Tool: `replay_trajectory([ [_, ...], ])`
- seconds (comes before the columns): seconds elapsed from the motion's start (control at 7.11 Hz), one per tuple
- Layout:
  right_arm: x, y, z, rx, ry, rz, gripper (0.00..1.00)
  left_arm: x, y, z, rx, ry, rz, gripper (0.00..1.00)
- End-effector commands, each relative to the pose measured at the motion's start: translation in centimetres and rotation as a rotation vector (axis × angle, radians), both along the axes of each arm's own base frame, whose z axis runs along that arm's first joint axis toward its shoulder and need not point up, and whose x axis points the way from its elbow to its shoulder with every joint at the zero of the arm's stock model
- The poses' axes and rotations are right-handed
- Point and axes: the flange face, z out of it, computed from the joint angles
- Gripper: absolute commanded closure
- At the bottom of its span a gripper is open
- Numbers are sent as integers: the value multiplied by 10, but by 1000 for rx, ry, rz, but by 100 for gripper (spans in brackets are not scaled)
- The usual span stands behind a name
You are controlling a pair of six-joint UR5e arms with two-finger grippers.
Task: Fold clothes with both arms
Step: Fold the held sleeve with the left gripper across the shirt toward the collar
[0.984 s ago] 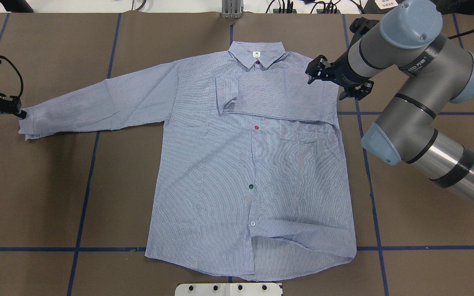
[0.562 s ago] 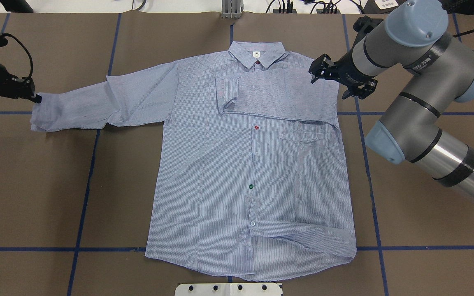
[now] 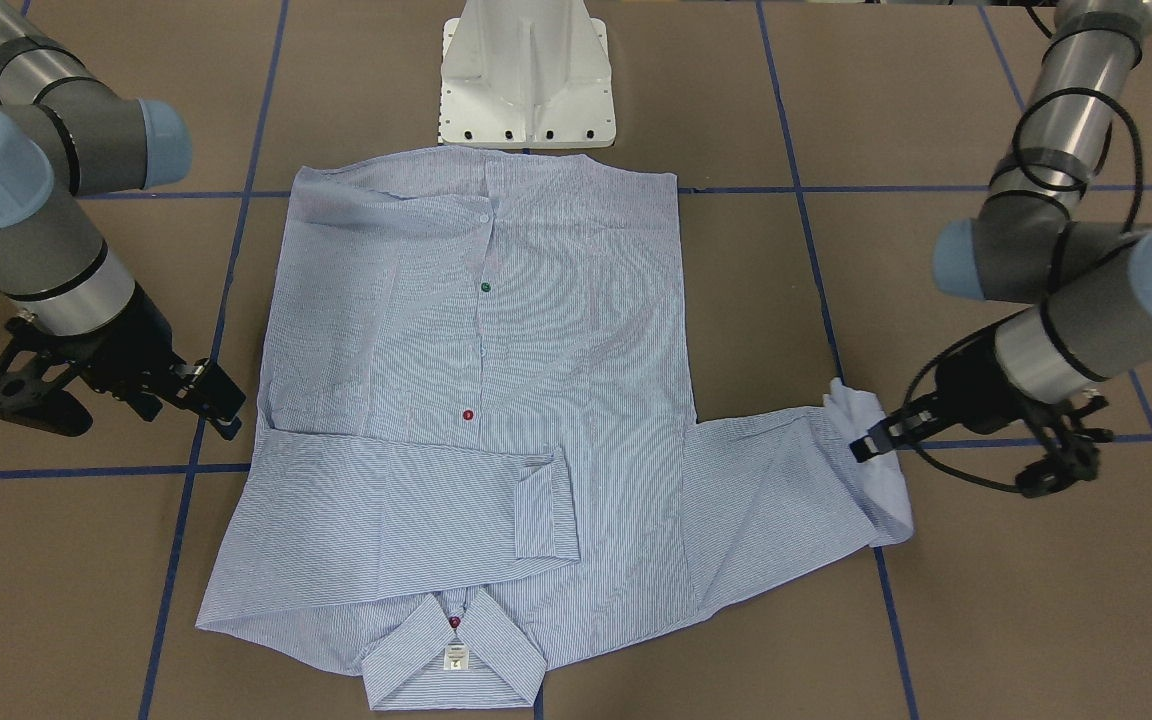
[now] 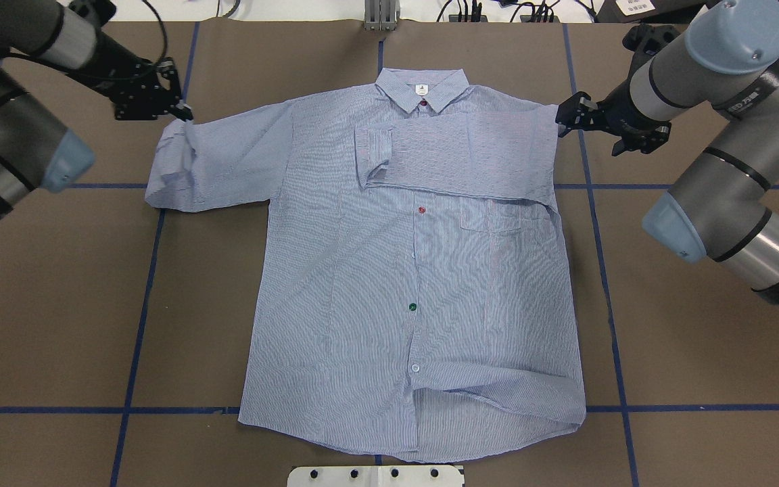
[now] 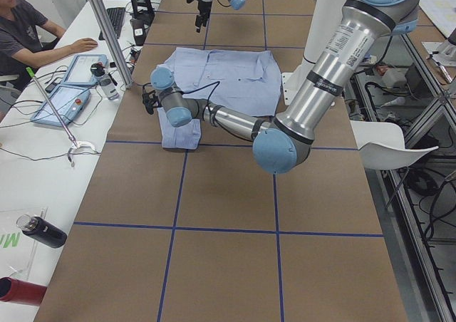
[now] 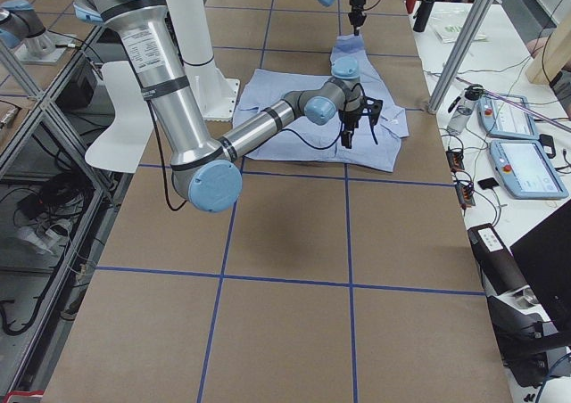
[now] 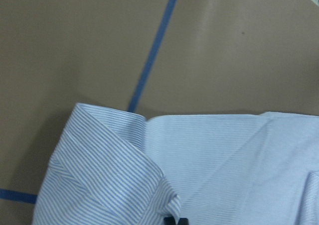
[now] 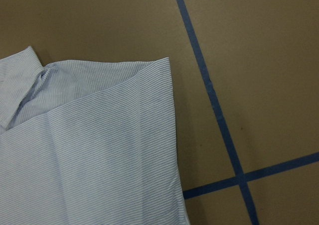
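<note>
1. Hauled the sleeve (image 4: pixel 220 159) inward over the past second, cuff clamped in the closed left pincer (image 4: pixel 185 113); fold half made.
2. Pulled the right pincer (image 4: pixel 562 120) clear, jaws apart, holding nothing.
3. Left the shirt (image 4: pixel 416 284) flat mid-bench (image 4: pixel 58 304), other sleeve (image 4: pixel 457 152) across its chest.
4. Brown top, blue tape (image 4: pixel 136 338); person (image 5: pixel 21 33) seated alongside.

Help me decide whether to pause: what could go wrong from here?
1. The left gripper holds the sleeve only near its cuff edge, and the cloth under it is doubled and bunched; it could slip out or land creased.
2. The hem is rumpled; later folds may press that in.
</note>
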Motion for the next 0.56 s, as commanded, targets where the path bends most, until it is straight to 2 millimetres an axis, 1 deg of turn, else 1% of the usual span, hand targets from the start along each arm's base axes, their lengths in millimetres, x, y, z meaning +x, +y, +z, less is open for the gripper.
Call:
replay_trajectory([
  [0.0, 32, -7, 23, 28, 30, -29, 0, 106, 16, -104, -133, 64, -82, 100],
  [0.14, 34, -6, 29, 31, 38, -38, 0, 150, 8, -150, -180, 77, -112, 100],
  [0.28, 36, -5, 32, 27, 41, -36, 0, 182, 12, -182, -208, 90, -140, 100],
  [0.42, 36, -3, 37, 22, 45, -39, 0, 198, 18, -215, -218, 118, -163, 100],
])
